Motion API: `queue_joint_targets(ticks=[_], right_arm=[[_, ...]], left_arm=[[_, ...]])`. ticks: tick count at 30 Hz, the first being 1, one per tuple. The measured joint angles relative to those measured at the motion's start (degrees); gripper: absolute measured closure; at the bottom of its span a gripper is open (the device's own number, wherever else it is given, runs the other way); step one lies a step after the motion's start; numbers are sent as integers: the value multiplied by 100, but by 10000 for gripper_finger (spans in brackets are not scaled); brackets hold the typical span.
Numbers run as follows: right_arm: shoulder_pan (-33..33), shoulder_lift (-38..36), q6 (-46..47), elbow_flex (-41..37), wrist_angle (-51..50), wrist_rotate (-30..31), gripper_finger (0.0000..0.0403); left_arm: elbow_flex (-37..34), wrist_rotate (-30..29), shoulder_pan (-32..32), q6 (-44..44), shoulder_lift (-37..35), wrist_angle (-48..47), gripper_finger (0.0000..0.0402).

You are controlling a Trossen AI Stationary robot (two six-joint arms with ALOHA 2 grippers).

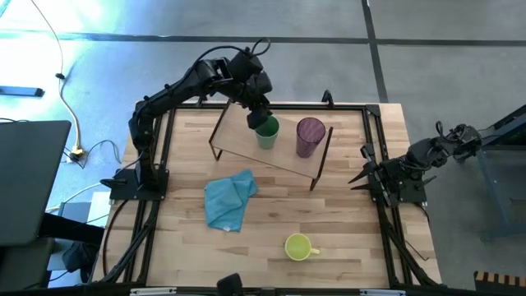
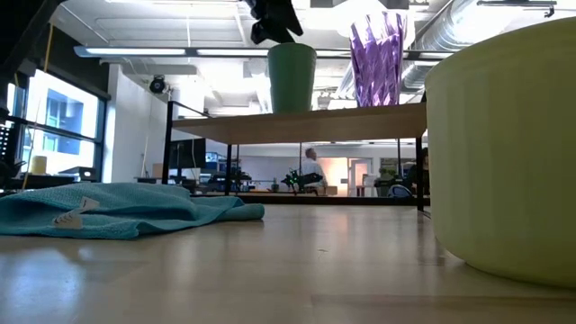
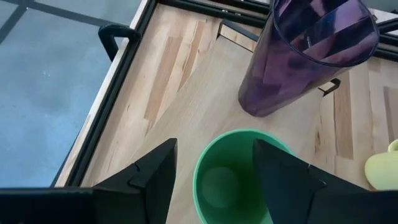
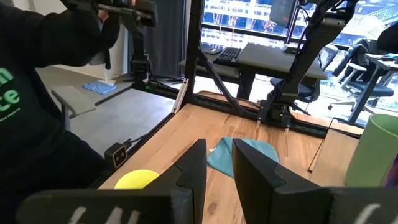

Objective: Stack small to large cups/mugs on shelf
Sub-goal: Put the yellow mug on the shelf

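The green cup stands upright on its base on the light-wood shelf, left of the purple tumbler, which also stands on the shelf. My left gripper is open and hovers right above the green cup, pointing down. One finger is outside the rim and the other is over the cup's mouth. The yellow mug sits on the table near the front edge. My right gripper waits nearly closed at the table's right edge. My left gripper is open over the green cup's rim, coming from above. In the low view its fingers end right at the rim, and I cannot tell whether they touch it. The cup stands upright on the shelf.
A light blue cloth lies crumpled on the table in front of the shelf. The shelf's thin dark legs stand on the tabletop. A person in a dark sleeve shows beyond the table in the right wrist view.
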Motion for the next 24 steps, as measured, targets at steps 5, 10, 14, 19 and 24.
queue_joint_targets(ticks=[5,10,14,19,24], right_arm=[[-1,0,0,0,0,0,336],[0,0,0,0,0,0,336],[-2,0,0,0,0,0,336],[0,0,0,0,0,0,336],[0,0,0,0,2,0,336]], left_arm=[[68,1,0,-2,0,-56,204],[68,2,0,2,-4,-133,204],[68,3,0,4,-4,-210,204],[63,129,0,57,-57,-238,203],[63,533,-4,154,-204,-173,204]])
